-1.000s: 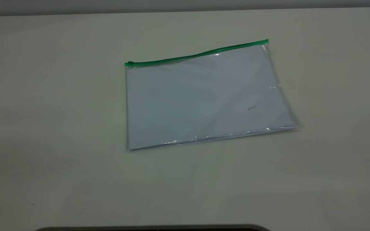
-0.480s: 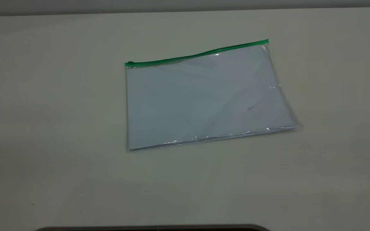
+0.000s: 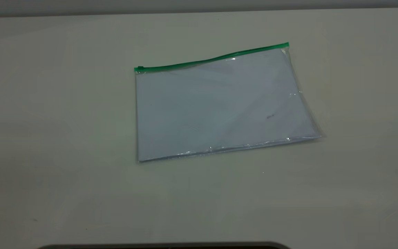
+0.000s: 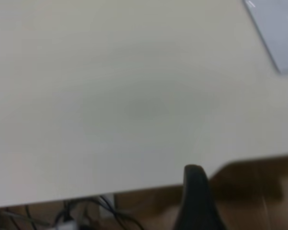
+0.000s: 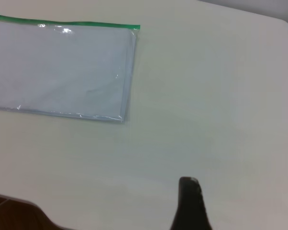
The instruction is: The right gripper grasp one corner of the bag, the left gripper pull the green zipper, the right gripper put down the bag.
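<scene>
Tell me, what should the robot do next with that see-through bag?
Probably the right pincer should reach toward the bag's nearest corner to grab it. The bag lies flat on the table, untouched, with the green zipper along its far edge. Both arms sit back; the left pincer waits at the table's edge.
</scene>
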You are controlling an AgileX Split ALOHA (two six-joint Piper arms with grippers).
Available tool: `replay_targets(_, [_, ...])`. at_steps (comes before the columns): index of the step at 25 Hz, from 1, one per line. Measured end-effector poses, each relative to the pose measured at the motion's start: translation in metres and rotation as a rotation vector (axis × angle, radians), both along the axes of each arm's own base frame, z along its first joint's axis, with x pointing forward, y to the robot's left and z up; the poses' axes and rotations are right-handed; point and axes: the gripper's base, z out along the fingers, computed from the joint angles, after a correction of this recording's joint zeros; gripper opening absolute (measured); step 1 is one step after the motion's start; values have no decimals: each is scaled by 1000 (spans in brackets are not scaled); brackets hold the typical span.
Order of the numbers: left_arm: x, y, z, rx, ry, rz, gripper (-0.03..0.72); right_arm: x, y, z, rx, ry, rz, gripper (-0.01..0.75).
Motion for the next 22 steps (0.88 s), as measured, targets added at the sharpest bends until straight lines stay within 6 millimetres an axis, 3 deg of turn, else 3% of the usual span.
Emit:
replay_targets(5, [-12,2,-1,-19,-85,81,590,0,0,0,-1,0,0,589])
replay_targets(22, [-13,3,-1,-33,-88,109,590,0,0,0,-2,0,-1,589])
